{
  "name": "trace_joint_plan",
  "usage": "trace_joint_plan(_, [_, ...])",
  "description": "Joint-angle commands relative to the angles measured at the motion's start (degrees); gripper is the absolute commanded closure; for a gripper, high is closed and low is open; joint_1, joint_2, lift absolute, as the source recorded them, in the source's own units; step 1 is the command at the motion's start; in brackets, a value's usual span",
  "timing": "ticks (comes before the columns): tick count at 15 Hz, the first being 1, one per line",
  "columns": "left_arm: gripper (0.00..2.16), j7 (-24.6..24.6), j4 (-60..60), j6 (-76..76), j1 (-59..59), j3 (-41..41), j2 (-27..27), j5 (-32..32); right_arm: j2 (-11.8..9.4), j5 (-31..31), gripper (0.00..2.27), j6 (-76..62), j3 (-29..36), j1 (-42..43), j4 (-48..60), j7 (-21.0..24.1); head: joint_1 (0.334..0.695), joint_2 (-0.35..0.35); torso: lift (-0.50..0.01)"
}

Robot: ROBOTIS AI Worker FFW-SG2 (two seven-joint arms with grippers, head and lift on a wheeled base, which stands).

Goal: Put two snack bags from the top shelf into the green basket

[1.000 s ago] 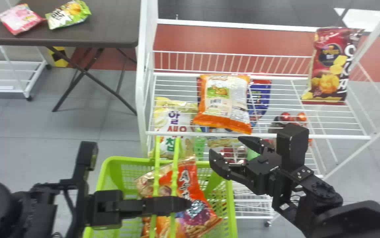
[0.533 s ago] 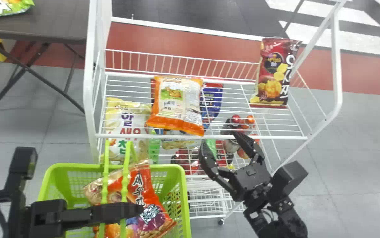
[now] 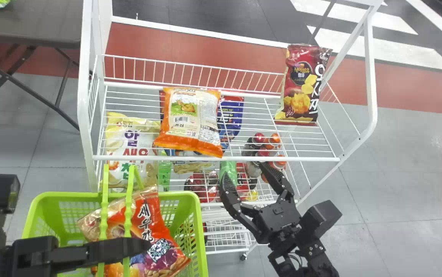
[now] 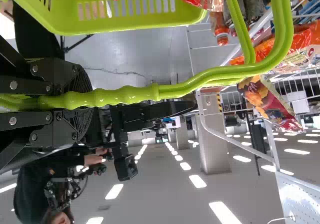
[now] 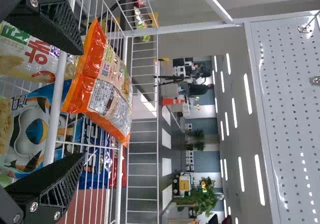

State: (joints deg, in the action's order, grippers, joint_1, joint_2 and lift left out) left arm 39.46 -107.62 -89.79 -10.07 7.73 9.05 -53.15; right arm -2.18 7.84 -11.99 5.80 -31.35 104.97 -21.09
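One snack bag (image 3: 149,215) lies in the green basket (image 3: 63,197), so the step in hand looks like fetching the second. The left pincer (image 4: 85,100) pinches the handles (image 4: 130,95); the right pincer (image 3: 245,172) is spread near the top shelf's (image 3: 309,158) front edge. The orange bag (image 3: 192,119) lies at that edge, left of middle; next, line up and squeeze it.

On the top shelf of the white wire rack (image 3: 244,158), the orange-and-white foil snack bag (image 3: 190,123) lies left of the middle at the front edge; the dark-red foil chip bag (image 3: 301,84) is near the right end, farther back. A yellow-and-white plastic snack bag (image 3: 128,142) sits below, at the left. Before the rack's left part is the green plastic basket (image 3: 67,195), holding a red-and-orange foil snack bag (image 3: 159,231).
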Motion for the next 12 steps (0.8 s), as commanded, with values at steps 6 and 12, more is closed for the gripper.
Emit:
trace_joint_plan(6, [2.15, -0.08, -0.66, -0.24, -0.47, 0.00, -0.09, -0.03, 0.86, -0.02, 0.08, 0.00, -0.43, -0.46, 0.06, 0.79, 0.695, -0.300, -0.001])
trace_joint_plan(12, [2.15, -0.35, -1.10, -0.24, -0.47, 0.00, -0.09, -0.11, 1.92, 0.07, 0.08, 0.00, -0.35, -0.99, 0.14, 1.05, 0.695, -0.304, -0.001])
